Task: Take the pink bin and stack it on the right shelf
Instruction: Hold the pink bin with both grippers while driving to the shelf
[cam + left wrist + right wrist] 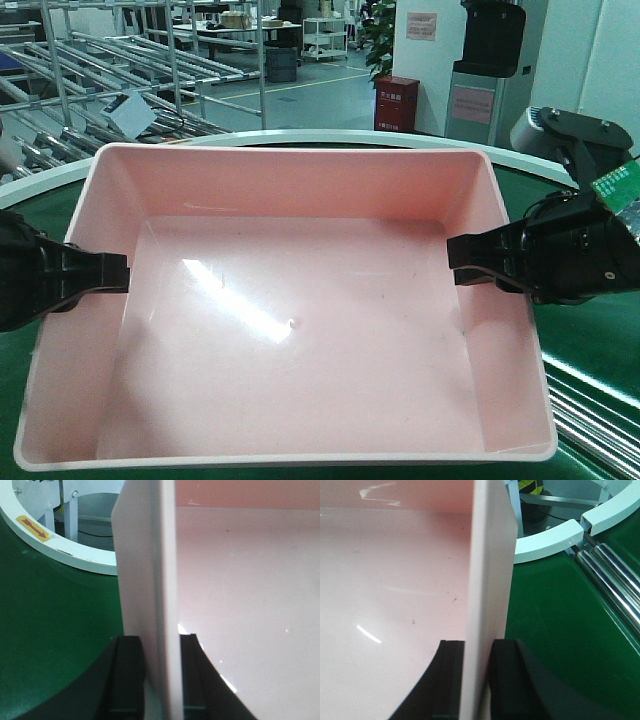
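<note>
Left claw [118, 273]: closed down to the thickness of one plastic wall and clamped on the left side wall of the pink bin [300, 340], about halfway along that wall.
Left fingers [127, 677]: one black pad sits outside the wall over the green surface and the other inside the tub. The wall stands upright between them, and both pads lie against it.
Right claw [462, 262]: likewise narrowed to a wall's thickness and clamped on the bin's right side wall, directly across from the left claw.
Right fingers [451, 680]: one pad inside the tub and one outside, with the wall pinched tight between them.
Pink bin: spans the whole space between the two claws, open side up and level. Its bare floor shows light streaks and a few small dark specks.
Worktop [50, 630]: a green belt surface lying below and to the outer side of each claw. Whether the bin's base touches it cannot be told.
White rim [75, 555]: the curved edge of the worktop, beyond the left claw and past the bin's far corner. A like white curve lies beyond the right claw.
Steel rollers [615, 590]: on the outer side of the right claw, set beside the green surface and well apart from the bin.
Metal racks [120, 70]: far beyond the left claw, behind the bin.
Red cabinet [396, 103]: far behind the bin, toward the right claw's side.
</note>
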Robot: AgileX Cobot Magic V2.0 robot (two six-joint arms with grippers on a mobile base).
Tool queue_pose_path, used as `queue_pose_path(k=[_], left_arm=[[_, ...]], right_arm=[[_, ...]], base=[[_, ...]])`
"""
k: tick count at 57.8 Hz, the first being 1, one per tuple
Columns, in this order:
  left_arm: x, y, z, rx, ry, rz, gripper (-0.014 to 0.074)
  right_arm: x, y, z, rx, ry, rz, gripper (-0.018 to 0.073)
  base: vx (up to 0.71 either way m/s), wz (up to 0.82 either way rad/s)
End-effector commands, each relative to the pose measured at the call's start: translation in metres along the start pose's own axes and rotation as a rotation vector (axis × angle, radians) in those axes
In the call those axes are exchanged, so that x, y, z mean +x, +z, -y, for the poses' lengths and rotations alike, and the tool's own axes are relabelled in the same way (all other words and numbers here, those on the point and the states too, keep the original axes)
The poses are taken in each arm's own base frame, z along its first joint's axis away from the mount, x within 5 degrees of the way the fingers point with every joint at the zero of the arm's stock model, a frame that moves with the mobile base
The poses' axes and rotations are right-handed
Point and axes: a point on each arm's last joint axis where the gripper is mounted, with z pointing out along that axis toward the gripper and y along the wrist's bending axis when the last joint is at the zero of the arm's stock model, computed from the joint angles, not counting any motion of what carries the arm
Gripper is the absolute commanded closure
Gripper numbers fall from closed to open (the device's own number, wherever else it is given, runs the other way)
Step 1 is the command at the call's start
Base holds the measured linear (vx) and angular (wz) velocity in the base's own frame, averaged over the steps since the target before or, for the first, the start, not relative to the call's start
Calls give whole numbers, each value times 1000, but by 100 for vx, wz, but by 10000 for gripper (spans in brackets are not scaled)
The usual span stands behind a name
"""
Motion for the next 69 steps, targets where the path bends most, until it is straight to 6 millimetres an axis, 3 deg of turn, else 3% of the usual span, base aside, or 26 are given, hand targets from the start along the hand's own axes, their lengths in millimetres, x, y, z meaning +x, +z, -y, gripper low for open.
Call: queue_pose_path(k=[1, 41, 69], left_arm=[[-18, -21, 3, 0, 20, 154, 598], [-19, -21, 3, 0, 20, 154, 598], [-19, -22, 3, 1, 20, 155, 598]], right_arm=[[-17, -23, 4, 44, -45, 155, 571], [-17, -23, 4, 44, -45, 154, 571], [-17, -22, 4, 44, -45, 150, 571]], base=[[0, 0], [-10, 2], [-29, -27]])
